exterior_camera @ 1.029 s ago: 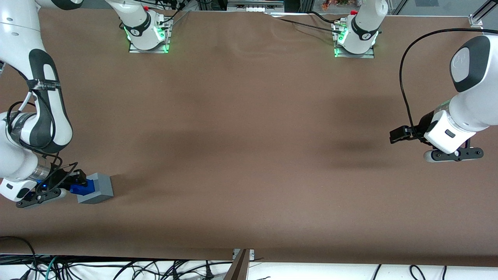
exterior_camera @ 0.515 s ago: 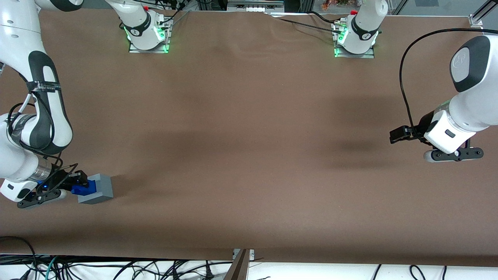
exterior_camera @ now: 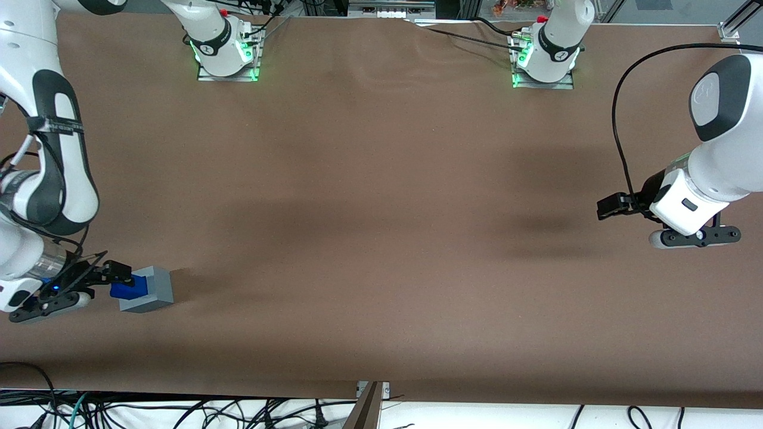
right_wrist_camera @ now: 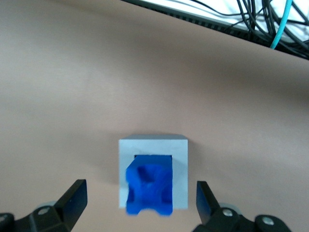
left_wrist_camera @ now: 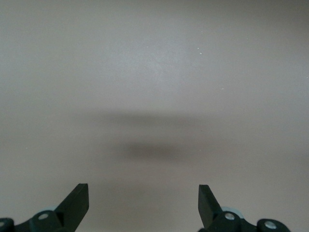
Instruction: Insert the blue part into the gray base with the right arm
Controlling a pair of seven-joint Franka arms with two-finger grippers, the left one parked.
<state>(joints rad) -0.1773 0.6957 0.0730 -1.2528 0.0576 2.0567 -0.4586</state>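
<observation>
The gray base (exterior_camera: 149, 290) lies on the brown table at the working arm's end. The blue part (exterior_camera: 123, 290) sits in its square recess and sticks out toward the gripper. In the right wrist view the blue part (right_wrist_camera: 148, 189) fills the recess of the gray base (right_wrist_camera: 179, 162), with its notched end facing the camera. My right gripper (exterior_camera: 112, 275) is open and empty, level with the blue part and a short way back from it. Its fingers stand wide on either side of the blue part (right_wrist_camera: 140, 195) and touch nothing.
The brown table cloth (exterior_camera: 369, 238) is bare round the base. The table's front edge with loose cables (right_wrist_camera: 260, 19) lies near the base. The two arm mounts (exterior_camera: 226, 53) stand at the table's back edge.
My right gripper has drawn back from the blue part toward the table's end. The blue part stays in the gray base, which has not moved.
</observation>
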